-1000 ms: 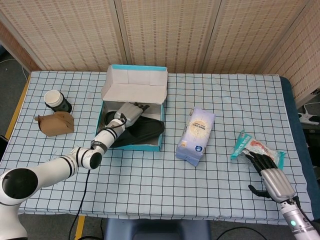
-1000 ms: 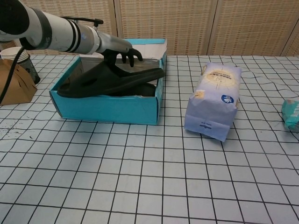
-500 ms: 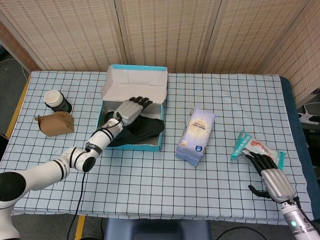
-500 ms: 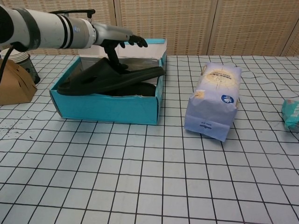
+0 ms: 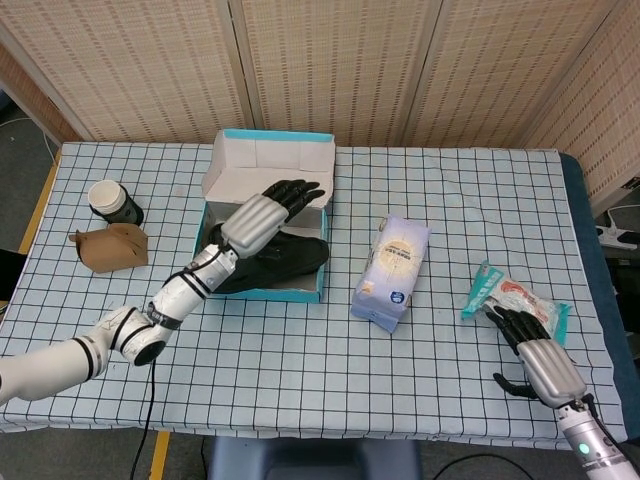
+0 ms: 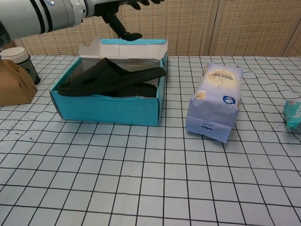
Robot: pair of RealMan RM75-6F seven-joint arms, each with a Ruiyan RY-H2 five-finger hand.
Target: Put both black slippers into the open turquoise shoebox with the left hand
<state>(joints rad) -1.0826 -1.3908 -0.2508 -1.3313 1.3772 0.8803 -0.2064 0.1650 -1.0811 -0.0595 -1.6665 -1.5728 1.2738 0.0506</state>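
The open turquoise shoebox (image 5: 300, 292) (image 6: 108, 108) stands left of centre with its lid tilted back. Two black slippers (image 5: 285, 256) (image 6: 110, 79) lie inside it, one on top of the other, the top one's heel resting on the box's right rim. My left hand (image 5: 265, 211) (image 6: 120, 13) hovers above the box with fingers spread and holds nothing. My right hand (image 5: 535, 355) hovers over the table at the front right, fingers toward a snack packet, nothing in it.
A lilac-white bag (image 5: 392, 272) (image 6: 215, 101) stands right of the box. A turquoise snack packet (image 5: 512, 297) (image 6: 293, 115) lies at the far right. A paper cup (image 5: 112, 199) (image 6: 18, 61) and a brown carton (image 5: 112, 247) (image 6: 13, 84) sit at the left.
My left hand has let go of the top slipper, risen out of the box and opened above it. The slippers stay in the box. The right hand barely moved.
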